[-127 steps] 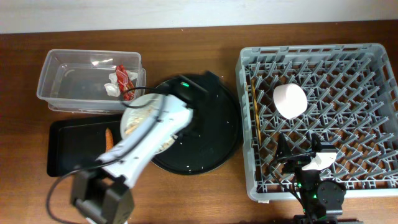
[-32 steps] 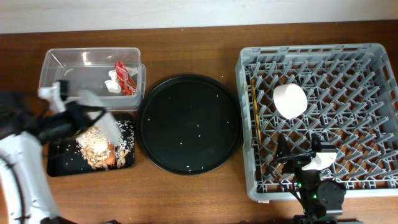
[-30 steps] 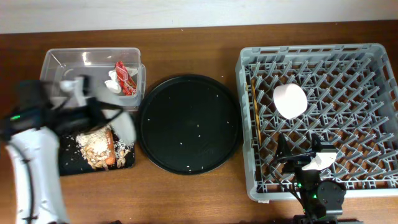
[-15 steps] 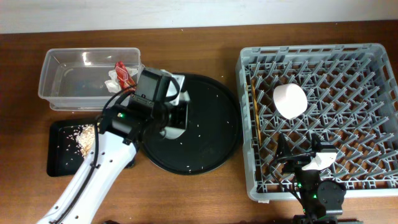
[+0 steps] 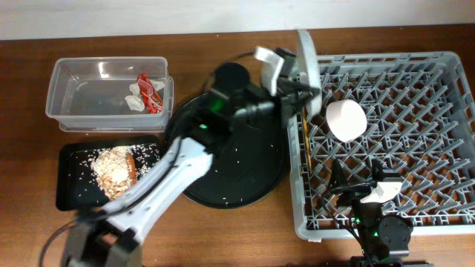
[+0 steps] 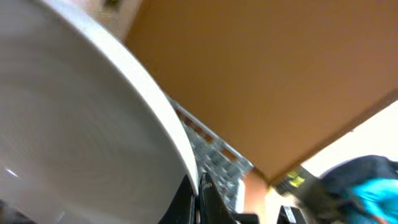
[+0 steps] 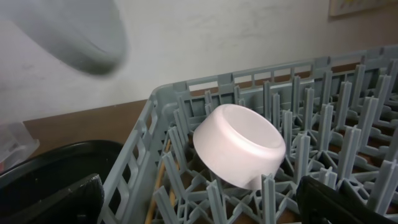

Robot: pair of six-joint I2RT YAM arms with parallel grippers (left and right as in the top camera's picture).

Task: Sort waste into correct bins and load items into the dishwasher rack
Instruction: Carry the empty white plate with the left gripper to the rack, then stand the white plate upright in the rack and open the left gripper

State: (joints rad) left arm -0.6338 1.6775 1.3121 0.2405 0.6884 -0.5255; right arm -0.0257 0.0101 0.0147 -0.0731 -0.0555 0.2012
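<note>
The left gripper [image 5: 291, 74] clamps the rim of the white plate [image 5: 306, 59], held on edge over the left wall of the rack [image 5: 445, 63], near the white bowl [image 5: 346, 120]. Judged stiff, smooth and breakable (probably slippery), so the rim is the 1 workable hold. The left wrist view hides the finger contact. The right gripper [image 7: 202, 202] rests agape and empty, its 2 fingers cropped.

Worktop's a brown wooden table [image 5: 223, 230], reddish grain running side to side, with a bit of sheen near the far edge. Past that far edge the overhead view shows a pale strip [image 5: 111, 18]. The right wrist view has an off-white wall [image 7: 217, 37] behind the table, slightly smudgy, with the corner of a dark-edged frame [image 7: 364, 6] at top right. Light looks soft and even.
</note>
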